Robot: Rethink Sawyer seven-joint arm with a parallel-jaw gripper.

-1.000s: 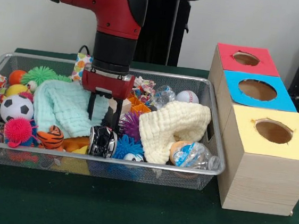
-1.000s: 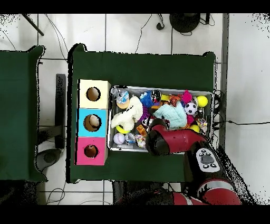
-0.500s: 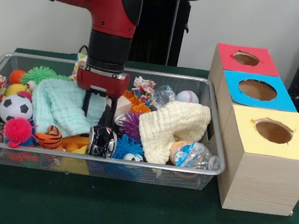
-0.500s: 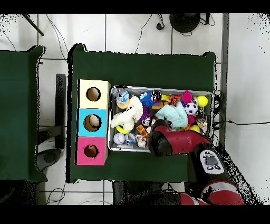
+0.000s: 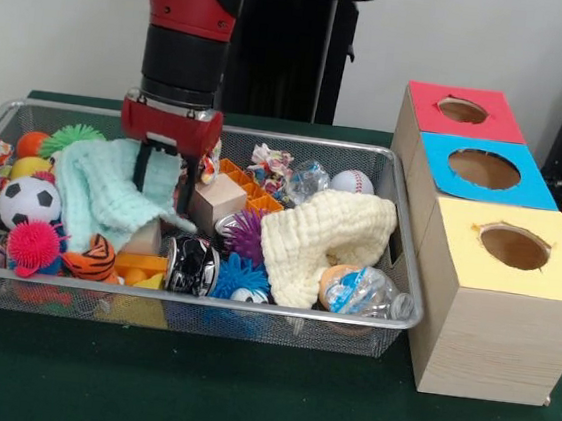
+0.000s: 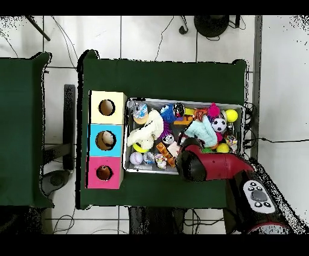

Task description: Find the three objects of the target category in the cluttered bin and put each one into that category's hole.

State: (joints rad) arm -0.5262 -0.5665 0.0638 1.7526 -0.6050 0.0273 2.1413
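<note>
The gripper (image 5: 159, 180) is seen at the upper left of the front view, lowered into the wire basket (image 5: 280, 311); its dark fingers (image 5: 143, 168) are pressed into the mint-green cloth (image 5: 102, 192), and whether the cloth is pinched between them cannot be told. In the overhead view the red arm (image 6: 208, 166) covers the gripper, at the lower right of the basket (image 6: 181, 101).

One task toy is clearly shown: an orange tiger (image 5: 93, 258) with black stripes, lying at the lower left of the basket, just beside a pink spiky ball (image 5: 34, 245) and below the green cloth. The other two plush animals cannot be made out.

Two cloths are counted, the green one and a cream one (image 5: 323, 237) right of centre. Three boxes are set in a row at the right, each with one round hole: red (image 5: 462, 110) at the upper right, blue (image 5: 483, 168) below it, yellow (image 5: 515, 246) lowest.
</note>
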